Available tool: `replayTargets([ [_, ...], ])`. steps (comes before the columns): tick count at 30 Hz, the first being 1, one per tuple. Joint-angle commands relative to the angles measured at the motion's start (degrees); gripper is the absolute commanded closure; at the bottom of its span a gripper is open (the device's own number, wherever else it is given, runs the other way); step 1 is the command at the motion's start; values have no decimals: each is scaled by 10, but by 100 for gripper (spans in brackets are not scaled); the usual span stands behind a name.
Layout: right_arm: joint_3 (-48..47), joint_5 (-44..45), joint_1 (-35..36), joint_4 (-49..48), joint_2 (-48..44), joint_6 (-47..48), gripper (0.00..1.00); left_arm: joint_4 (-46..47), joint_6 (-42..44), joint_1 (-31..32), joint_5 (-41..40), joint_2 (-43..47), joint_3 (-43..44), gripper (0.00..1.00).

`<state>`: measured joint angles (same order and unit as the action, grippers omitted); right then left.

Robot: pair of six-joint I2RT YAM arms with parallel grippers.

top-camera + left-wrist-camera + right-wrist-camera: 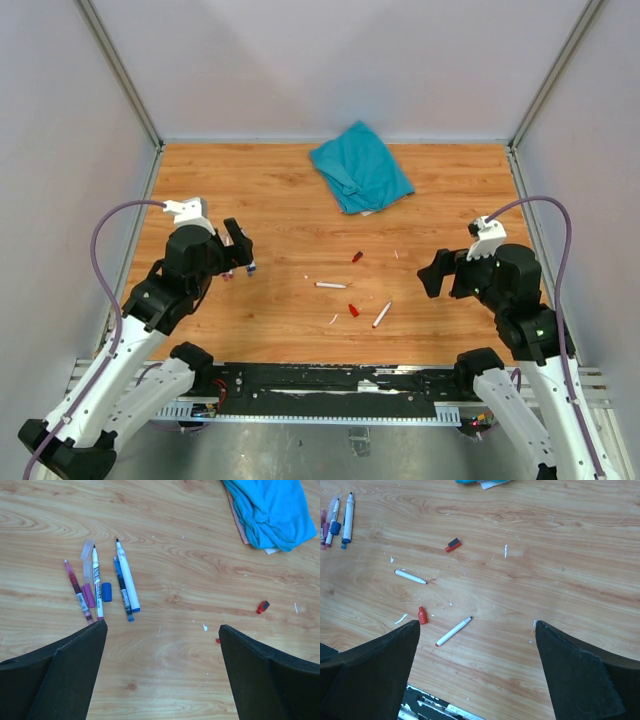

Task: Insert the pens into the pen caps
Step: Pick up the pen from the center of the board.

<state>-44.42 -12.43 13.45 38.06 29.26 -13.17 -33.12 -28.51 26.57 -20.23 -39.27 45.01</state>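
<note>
- Left arm pose: the arm rises from its base at the near left corner, bends at the elbow and points its wrist inward and down at the table [280, 200].
- Left gripper [238, 250] state: the jaws are spread wide with nothing between them. The fingers [60, 675] hang above the wood without touching anything.
- Right arm pose: this arm mirrors the left, rising from the near right corner with its wrist turned towards the table centre.
- Right gripper [437, 272] state: the jaws are spread wide and hold nothing. Its fingers [585, 675] frame bare wood.
- Left pen group [107, 582]: four pens lie roughly parallel, just beyond the left gripper's fingertips. A pink one is on the outside, followed by a white one, a blue one and a white one with a blue end.
- Caps in that group: a blue cap [106, 592] and a purple cap [88, 595] lie between the barrels. A clear cap [87, 550] sits at the far end.
- Centre pens: one white pen [410, 576] lies by itself. A second white pen [453, 631] lies nearer the arm bases, just beside a red cap [422, 615].
- Red-and-black cap [453, 545]: this one lies farther out, apart from both centre pens.
- Teal cloth [360, 165]: it lies crumpled at the far side of the table, well apart from the pens.
</note>
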Motion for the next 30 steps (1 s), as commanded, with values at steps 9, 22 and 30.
replayTargets([
  [9, -34, 58, -15, 31, 39, -9, 1, 14, -24, -8, -13, -71, 12, 0],
  [22, -37, 103, -16, 53, 60, -37, 2, 45, -17, -8, 0, -166, 11, 0],
  [30, -33, 130, -16, 67, 102, -72, 1, 49, -31, -8, -4, -208, 25, 0],
])
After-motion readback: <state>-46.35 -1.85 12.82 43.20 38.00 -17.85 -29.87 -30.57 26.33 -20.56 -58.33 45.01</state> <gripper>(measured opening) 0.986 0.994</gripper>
